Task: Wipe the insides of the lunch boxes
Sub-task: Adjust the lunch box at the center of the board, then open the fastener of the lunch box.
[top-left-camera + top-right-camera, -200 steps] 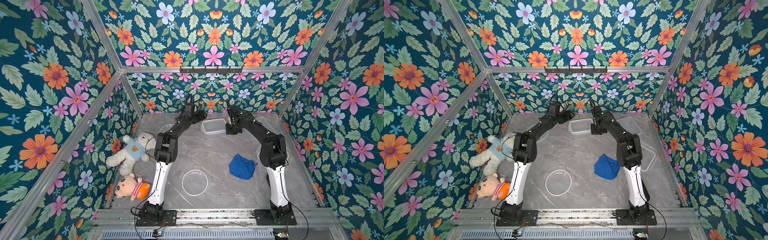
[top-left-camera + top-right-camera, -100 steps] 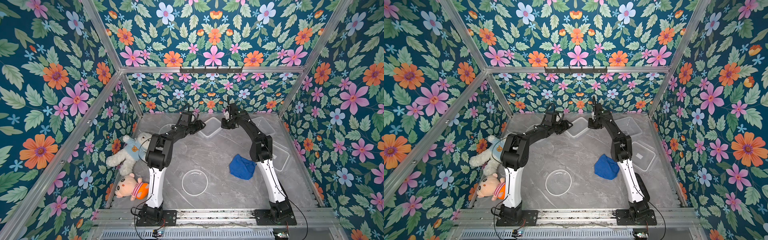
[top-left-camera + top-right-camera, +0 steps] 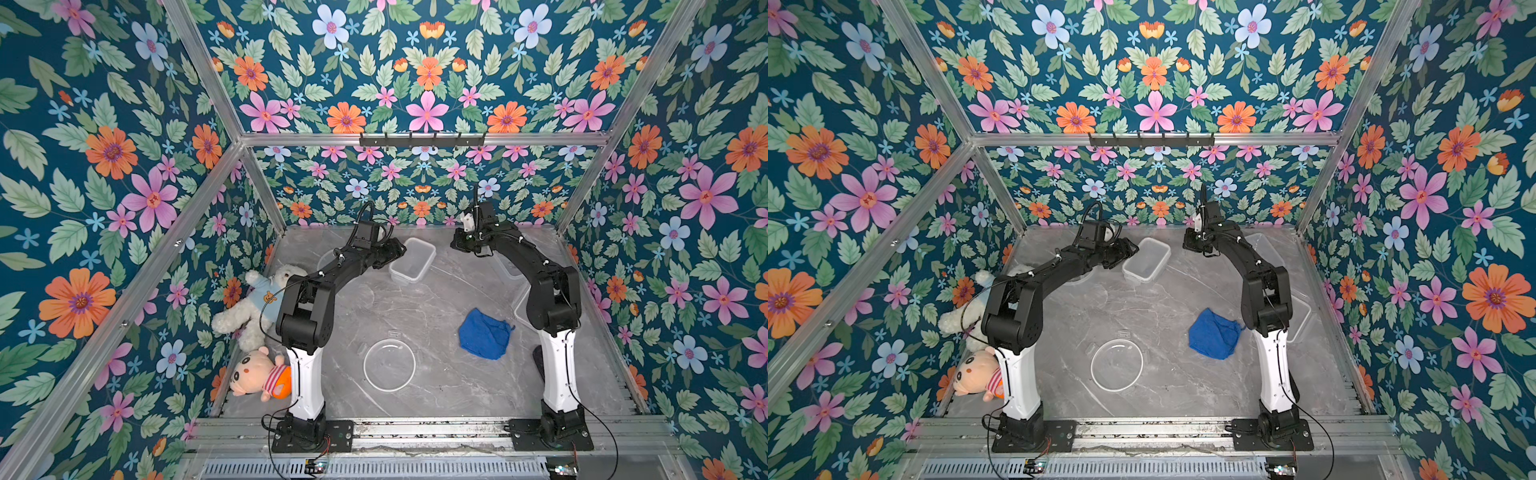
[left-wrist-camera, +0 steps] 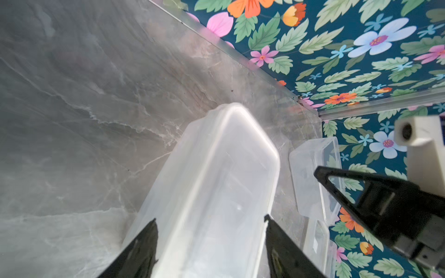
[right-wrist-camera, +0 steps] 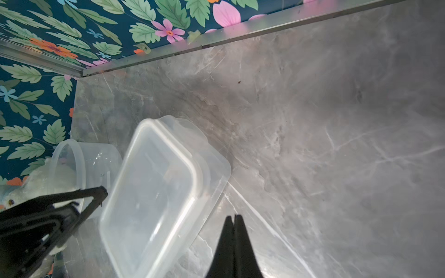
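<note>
Soft, even light is falling from above in both top views, leaving the grey marble tabletop bright and the colours vivid. Faint, diffuse shadows are lying under the left arm and the right arm. The wide lens is splaying the metal frame rails outward toward the corners. In the left wrist view the rectangular lunch box is smearing with motion blur, its rim glaring white. In the right wrist view the tabletop is streaking softly, a pink reflection is glowing along its edge by the wall, and the right gripper is showing as a flat black silhouette.
</note>
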Available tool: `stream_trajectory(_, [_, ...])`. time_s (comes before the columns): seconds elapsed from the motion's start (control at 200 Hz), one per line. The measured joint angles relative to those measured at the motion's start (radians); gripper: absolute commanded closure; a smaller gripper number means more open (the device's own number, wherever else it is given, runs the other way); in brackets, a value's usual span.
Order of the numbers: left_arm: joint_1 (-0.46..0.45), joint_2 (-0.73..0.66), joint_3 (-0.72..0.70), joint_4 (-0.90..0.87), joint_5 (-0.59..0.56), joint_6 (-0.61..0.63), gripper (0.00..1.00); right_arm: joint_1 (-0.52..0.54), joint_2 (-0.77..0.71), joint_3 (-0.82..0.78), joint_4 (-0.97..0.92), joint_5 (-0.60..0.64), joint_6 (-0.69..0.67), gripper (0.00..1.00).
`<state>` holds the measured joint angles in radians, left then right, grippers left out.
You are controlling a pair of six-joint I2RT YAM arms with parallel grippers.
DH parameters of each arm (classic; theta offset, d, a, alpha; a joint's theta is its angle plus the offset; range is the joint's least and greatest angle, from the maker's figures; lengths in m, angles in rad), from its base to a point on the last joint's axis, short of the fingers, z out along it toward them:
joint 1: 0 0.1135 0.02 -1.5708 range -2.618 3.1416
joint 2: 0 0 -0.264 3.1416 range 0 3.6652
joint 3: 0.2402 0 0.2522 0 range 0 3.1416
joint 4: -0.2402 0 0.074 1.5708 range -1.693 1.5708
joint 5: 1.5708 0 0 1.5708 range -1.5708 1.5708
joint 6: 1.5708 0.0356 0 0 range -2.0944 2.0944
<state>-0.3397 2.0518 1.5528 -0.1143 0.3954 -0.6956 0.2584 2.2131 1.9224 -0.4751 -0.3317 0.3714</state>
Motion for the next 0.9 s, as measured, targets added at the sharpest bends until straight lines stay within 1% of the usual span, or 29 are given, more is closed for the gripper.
stream_trajectory(0.05, [0.002,0.003,0.004,-0.021,-0.006,0.004,0.28,0.002,-0.045,-0.098,0.061,-0.017,0.019,0.62])
stream_trajectory(0.105, [0.002,0.003,0.005,-0.042,-0.013,0.007,0.28,0.002,-0.091,-0.214,0.143,-0.053,0.038,0.53])
stream_trajectory(0.16, [0.000,-0.001,0.003,-0.060,-0.025,0.008,0.28,-0.001,-0.132,-0.337,0.253,-0.095,0.084,0.49])
stream_trajectory(0.21, [-0.001,-0.008,-0.002,-0.068,-0.029,0.007,0.28,-0.005,-0.153,-0.418,0.343,-0.128,0.128,0.46])
stream_trajectory(0.315, [-0.001,-0.028,-0.033,-0.069,-0.030,-0.004,0.28,-0.006,-0.157,-0.521,0.530,-0.198,0.217,0.39])
stream_trajectory(0.435, [-0.001,-0.053,-0.043,-0.078,-0.031,-0.014,0.28,-0.003,-0.127,-0.594,0.780,-0.274,0.330,0.36])
stream_trajectory(0.54, [-0.002,-0.052,0.003,-0.064,-0.031,-0.017,0.28,0.005,-0.073,-0.634,0.970,-0.308,0.432,0.34])
stream_trajectory(0.745, [-0.030,0.045,0.100,-0.021,0.001,-0.039,0.31,0.037,0.027,-0.637,1.221,-0.340,0.576,0.33])
stream_trajectory(0.9, [-0.058,0.097,0.124,0.019,0.031,-0.060,0.33,0.047,0.093,-0.611,1.326,-0.357,0.650,0.33])
